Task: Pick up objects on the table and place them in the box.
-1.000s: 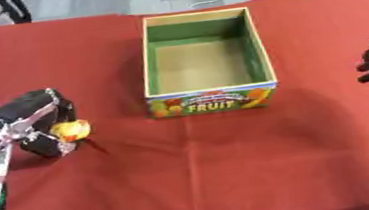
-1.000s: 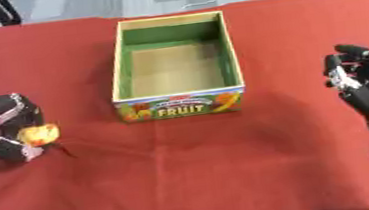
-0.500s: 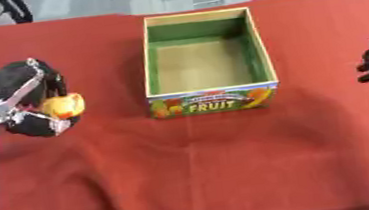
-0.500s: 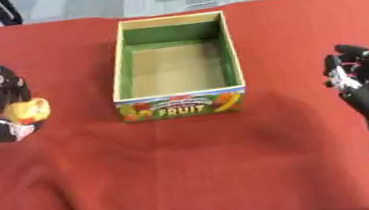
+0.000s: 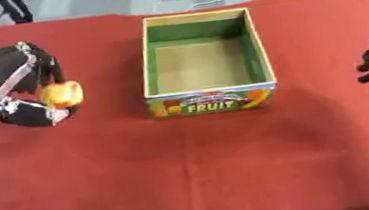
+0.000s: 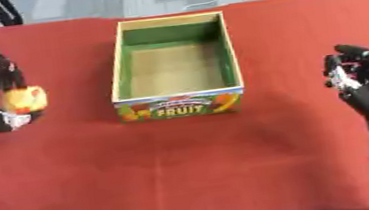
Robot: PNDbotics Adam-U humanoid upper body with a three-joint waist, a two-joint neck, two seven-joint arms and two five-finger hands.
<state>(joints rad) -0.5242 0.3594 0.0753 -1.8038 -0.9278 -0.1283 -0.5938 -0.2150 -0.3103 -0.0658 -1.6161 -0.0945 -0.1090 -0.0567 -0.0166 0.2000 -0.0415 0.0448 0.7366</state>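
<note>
The left hand is at the left side of the red table, its fingers and thumb curled round a small orange and yellow round object, which it holds off the cloth, well to the left of the box. The box is an open wooden one with green inner walls and a tan floor, a printed front panel reading FRUIT facing the robot, and nothing shows inside it. It stands in the far middle of the table. The right hand is at the right edge, near the table surface, fingers pointing away from the robot and only lightly bent, holding nothing and well apart from the box.
</note>
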